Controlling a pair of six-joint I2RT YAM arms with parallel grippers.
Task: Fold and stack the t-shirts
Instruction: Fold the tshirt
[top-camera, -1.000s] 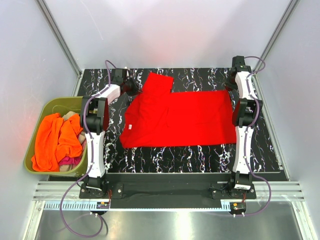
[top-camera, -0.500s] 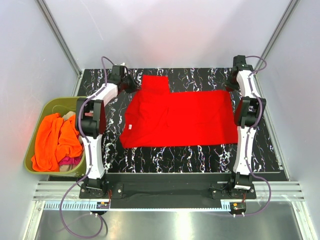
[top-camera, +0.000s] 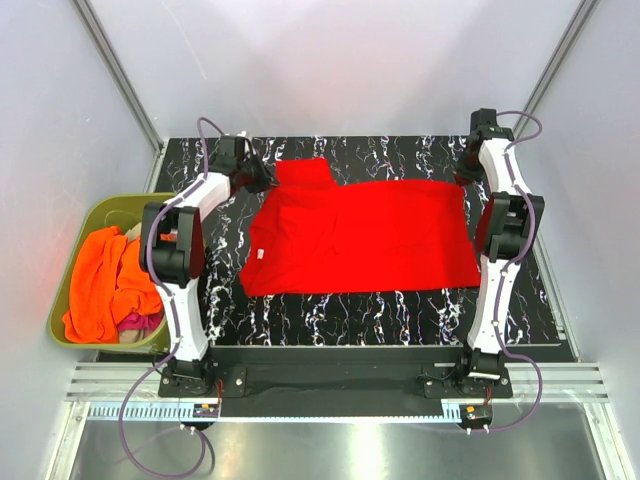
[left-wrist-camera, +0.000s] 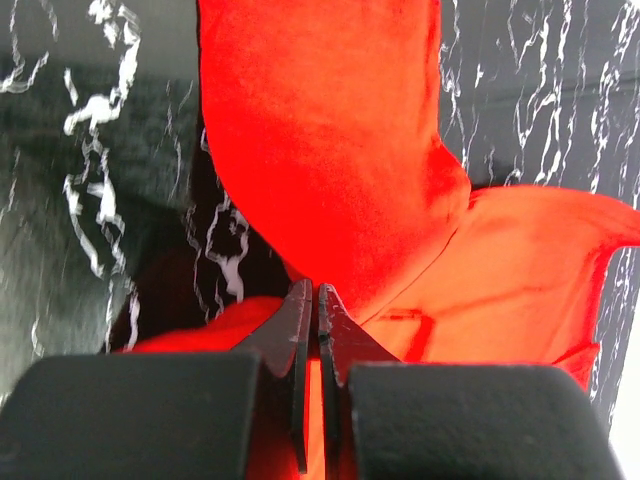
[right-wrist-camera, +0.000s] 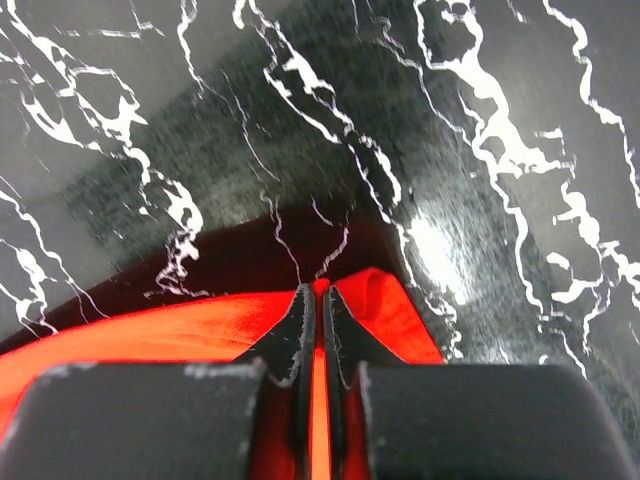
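At the far edge of the worktop (top-camera: 400, 310), left fingers (left-wrist-camera: 295, 320) and right fingers (right-wrist-camera: 297, 330) clamp the red t-shirt (top-camera: 370, 235); a first fold, probably, so next carry that edge nearward together.

Overhead plus wrist close-ups of t-shirt (top-camera: 360, 235)

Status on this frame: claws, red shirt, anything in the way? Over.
Left claw shut on red t-shirt sleeve, far left. Right claw shut on its far right corner. Body flat, unfolded. Nothing blocking; other shirts in tub.
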